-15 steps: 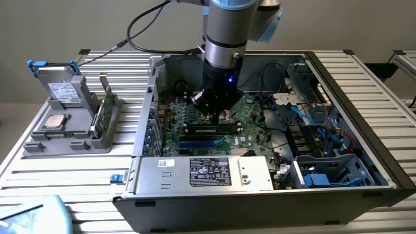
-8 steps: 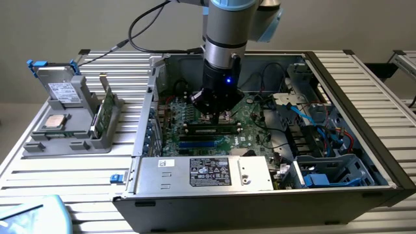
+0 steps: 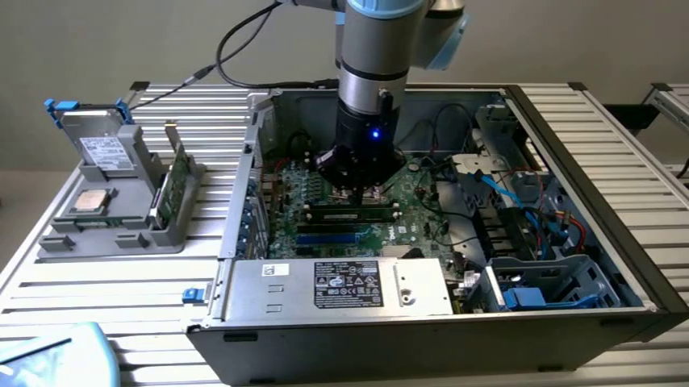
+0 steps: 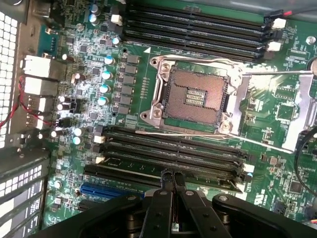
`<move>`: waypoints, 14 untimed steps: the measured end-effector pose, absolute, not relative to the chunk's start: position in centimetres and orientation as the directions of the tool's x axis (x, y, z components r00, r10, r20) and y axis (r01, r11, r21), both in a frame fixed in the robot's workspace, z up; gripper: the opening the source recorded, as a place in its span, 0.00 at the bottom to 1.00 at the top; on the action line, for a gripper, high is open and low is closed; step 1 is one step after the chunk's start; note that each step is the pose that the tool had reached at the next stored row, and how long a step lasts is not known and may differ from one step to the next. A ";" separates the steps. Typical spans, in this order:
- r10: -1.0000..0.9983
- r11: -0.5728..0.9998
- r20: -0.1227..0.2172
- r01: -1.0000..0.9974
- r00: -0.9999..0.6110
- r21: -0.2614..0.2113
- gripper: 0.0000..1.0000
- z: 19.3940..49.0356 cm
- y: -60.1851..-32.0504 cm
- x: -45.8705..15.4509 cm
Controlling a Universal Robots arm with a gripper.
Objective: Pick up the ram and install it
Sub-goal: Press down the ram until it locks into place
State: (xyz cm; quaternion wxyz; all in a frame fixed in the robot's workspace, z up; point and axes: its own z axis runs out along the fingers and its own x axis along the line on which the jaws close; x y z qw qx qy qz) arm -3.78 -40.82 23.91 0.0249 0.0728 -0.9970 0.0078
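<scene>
The ram (image 3: 347, 214), a long green stick with black chips, stands in a black slot of the motherboard (image 3: 415, 197) inside the open computer case. My gripper (image 3: 359, 193) hangs straight over its middle, fingers pointing down at its top edge. In the wrist view the gripper (image 4: 172, 174) is shut, its two black fingers (image 4: 161, 198) pressed together with nothing visible between them, tips down at one of the long black slots (image 4: 148, 158). Whether the tips touch the stick I cannot tell. A second green stick (image 3: 173, 173) stands on edge in the grey holder at the exterior view's left.
The open processor socket (image 4: 195, 94) lies just beyond the slots. A silver power supply (image 3: 344, 286) with a label sits at the case front. Blue and red cables (image 3: 538, 210) crowd the exterior view's right. The grey holder (image 3: 64, 238) also carries a silver drive (image 3: 102, 149) and a square chip (image 3: 92, 201).
</scene>
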 end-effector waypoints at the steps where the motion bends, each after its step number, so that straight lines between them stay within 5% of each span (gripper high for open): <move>1: -0.132 0.991 0.050 -0.133 -0.990 -0.014 0.11 23.9 -40.8 -3.8; 14: -0.038 0.999 0.042 -0.039 -0.998 -0.026 0.11 23.8 -40.8 -3.8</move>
